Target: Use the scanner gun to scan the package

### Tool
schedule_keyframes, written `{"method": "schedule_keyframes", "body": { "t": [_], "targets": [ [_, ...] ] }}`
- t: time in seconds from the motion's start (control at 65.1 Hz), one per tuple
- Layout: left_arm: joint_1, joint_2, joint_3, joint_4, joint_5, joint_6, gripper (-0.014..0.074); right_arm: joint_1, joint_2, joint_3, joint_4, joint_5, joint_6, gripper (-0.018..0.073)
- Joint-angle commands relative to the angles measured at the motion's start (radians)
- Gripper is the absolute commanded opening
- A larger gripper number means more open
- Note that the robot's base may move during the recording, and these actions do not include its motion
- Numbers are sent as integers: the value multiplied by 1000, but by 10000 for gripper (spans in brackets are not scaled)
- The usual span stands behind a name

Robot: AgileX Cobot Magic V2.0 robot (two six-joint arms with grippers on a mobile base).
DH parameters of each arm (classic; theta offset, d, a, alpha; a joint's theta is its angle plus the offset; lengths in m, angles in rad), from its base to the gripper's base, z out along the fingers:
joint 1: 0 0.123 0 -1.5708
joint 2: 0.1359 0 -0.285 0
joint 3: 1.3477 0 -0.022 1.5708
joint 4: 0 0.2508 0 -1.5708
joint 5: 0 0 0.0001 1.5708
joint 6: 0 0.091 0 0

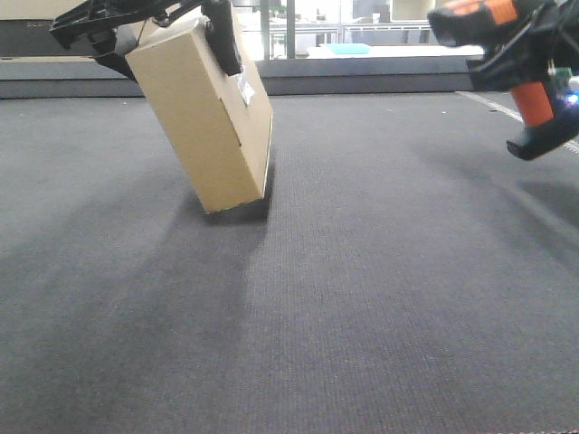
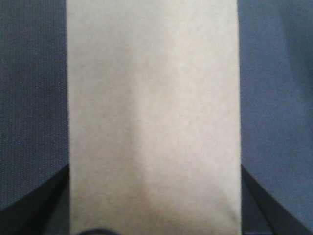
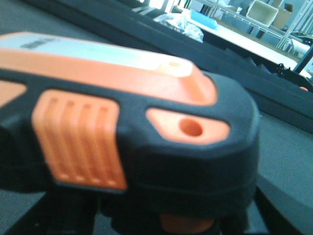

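- Front view: left gripper [image 1: 167,41] clamps the box [image 1: 204,117], tilted, lower corner at or just above the carpet [image 1: 362,298]; right gripper [image 1: 525,59] grasps the scanner [image 1: 534,99], well apart.
- Left wrist: box [image 2: 154,117] between the fingers [image 2: 29,208].
- Right wrist: scanner [image 3: 146,132] held; both picked up, and the scan itself seems still to do.

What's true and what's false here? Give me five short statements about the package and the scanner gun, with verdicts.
1. The left claw holds the package tilted. True.
2. The scanner gun lies on the gray mat. False: the right claw holds it up off the mat.
3. A white label shows on the package face turned toward the scanner gun's side. True.
4. The scanner gun touches the package. False: a wide gap separates them.
5. The scanner gun is blue and white. False: it is orange and black.
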Motion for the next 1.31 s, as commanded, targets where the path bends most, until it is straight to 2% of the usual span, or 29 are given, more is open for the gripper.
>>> {"method": "schedule_keyframes", "body": {
  "t": [0.0,0.599,0.753,1.029,1.167,1.29],
  "targets": [
    [-7,-4,-7,-8,-20,0,139,0,-8,-12,14,-76,-23,116],
    [-7,-4,-7,-11,-19,0,139,0,-8,-12,43,-114,-23,116],
    [-7,-4,-7,-11,-19,0,139,0,-20,-12,43,-116,128,116],
    [-7,-4,-7,-11,-19,0,139,0,-58,-8,44,-131,262,116],
    [-7,-4,-7,-11,-19,0,139,0,-58,43,45,-263,380,116],
    [-7,-4,-7,-11,-19,0,139,0,-58,127,45,-399,440,116]
  ]
}}
